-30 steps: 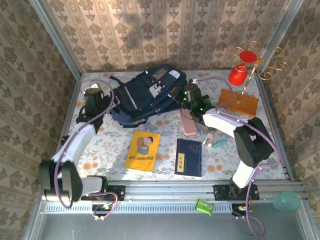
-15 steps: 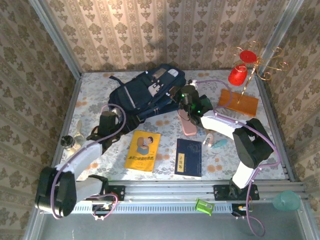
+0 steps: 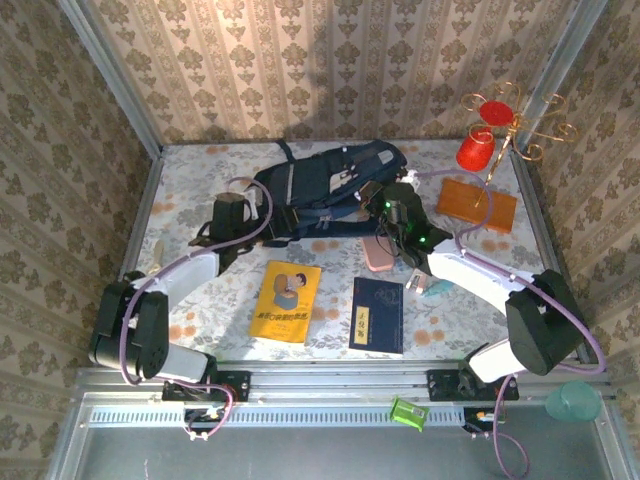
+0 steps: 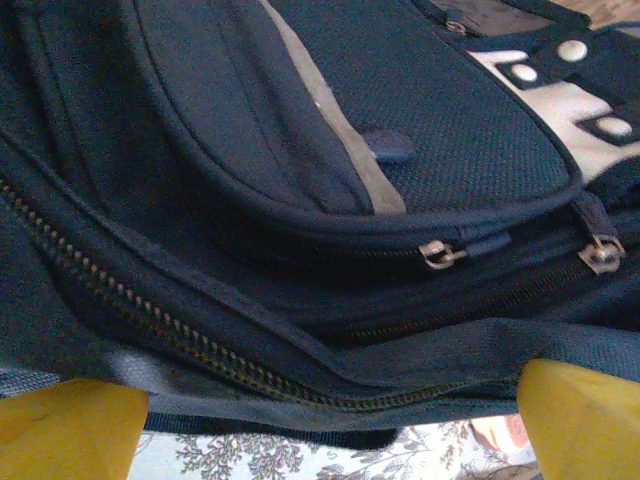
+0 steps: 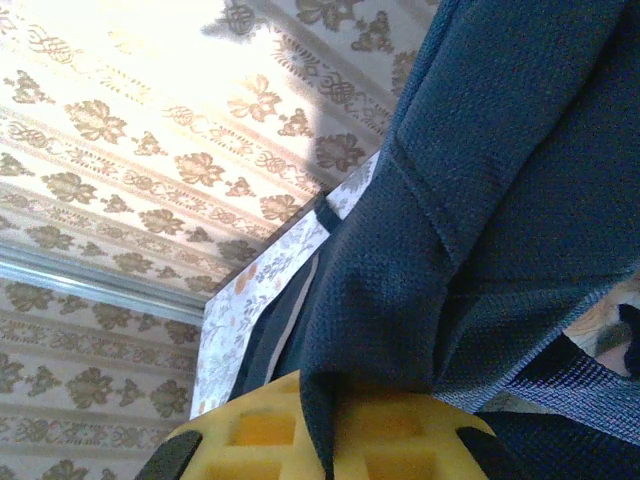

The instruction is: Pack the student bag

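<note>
The student bag, dark navy with pale piping and studded white patches, lies across the back middle of the table. My left gripper is at its left end. In the left wrist view the gripper stands open, its yellow fingertips wide apart, with the bag's zipped lower edge between and above them. My right gripper is at the bag's right end. Seen from the right wrist, this gripper is shut on a fold of the bag's navy fabric, which is pinched between the yellow pads.
Toward the near edge lie a yellow book and a navy book. A pink case and small items sit under the right arm. An orange pouch, a red cup and a gold stand are back right.
The left arm swung in from the table's left side to the bag's left end. The right gripper pulled the bag to the right, turning and stretching it across the back.
</note>
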Controlling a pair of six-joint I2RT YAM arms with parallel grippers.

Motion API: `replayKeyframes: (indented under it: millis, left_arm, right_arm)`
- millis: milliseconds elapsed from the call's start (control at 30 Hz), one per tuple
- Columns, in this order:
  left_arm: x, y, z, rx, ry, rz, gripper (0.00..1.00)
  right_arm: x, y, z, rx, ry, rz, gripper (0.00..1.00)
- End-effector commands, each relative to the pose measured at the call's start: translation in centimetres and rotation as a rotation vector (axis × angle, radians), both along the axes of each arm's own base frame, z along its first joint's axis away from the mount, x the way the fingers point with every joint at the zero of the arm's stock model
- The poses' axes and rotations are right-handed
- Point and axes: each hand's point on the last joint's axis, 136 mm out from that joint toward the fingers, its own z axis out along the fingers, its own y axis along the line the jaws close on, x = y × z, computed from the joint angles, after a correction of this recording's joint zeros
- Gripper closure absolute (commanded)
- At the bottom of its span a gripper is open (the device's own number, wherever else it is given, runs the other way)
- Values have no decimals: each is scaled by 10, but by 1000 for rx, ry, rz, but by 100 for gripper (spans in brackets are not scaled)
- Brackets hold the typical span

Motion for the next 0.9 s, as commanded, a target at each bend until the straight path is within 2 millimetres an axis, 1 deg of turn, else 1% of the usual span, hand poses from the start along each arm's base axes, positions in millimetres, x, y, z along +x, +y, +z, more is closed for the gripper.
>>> replayKeyframes:
  millis: [0, 67, 133, 200, 233, 300, 367, 433, 533, 600, 700, 867]
  left_arm:
    - [-19, 5, -1, 56, -68, -12, 5]
    - [-36, 8, -2, 61, -82, -20, 5]
    - [-54, 6, -3, 70, -97, -54, 7]
    - [-69, 7, -4, 96, -110, -81, 13]
    - [-81, -1, -3, 103, -123, -120, 16]
    - [-93, -4, 2, 109, -162, -152, 21]
    - [-99, -9, 9, 103, -222, -175, 24]
    - [-97, -16, 19, 92, -266, -191, 29]
    - [-84, -30, 29, 110, -308, -213, 35]
    - [-76, -43, 36, 120, -334, -245, 39]
    - [-62, -58, 40, 148, -373, -264, 45]
    - [-38, -63, 44, 177, -424, -214, 52]
  right_arm:
    - [4, -1, 40, 87, -117, -40, 91]
    - [6, 2, 44, 109, -128, -43, 91]
    - [8, 5, 48, 128, -137, -44, 91]
    - [9, 8, 52, 144, -150, -45, 91]
    - [9, 10, 54, 149, -156, -45, 91]
    - [8, 13, 58, 158, -167, -49, 91]
    - [7, 18, 64, 163, -178, -41, 91]
    - [5, 22, 70, 167, -189, -32, 91]
    - [5, 28, 77, 165, -198, -18, 91]
    - [5, 32, 80, 164, -204, -12, 91]
    - [6, 36, 85, 170, -211, -11, 91]
    - [6, 43, 92, 175, -223, -7, 91]
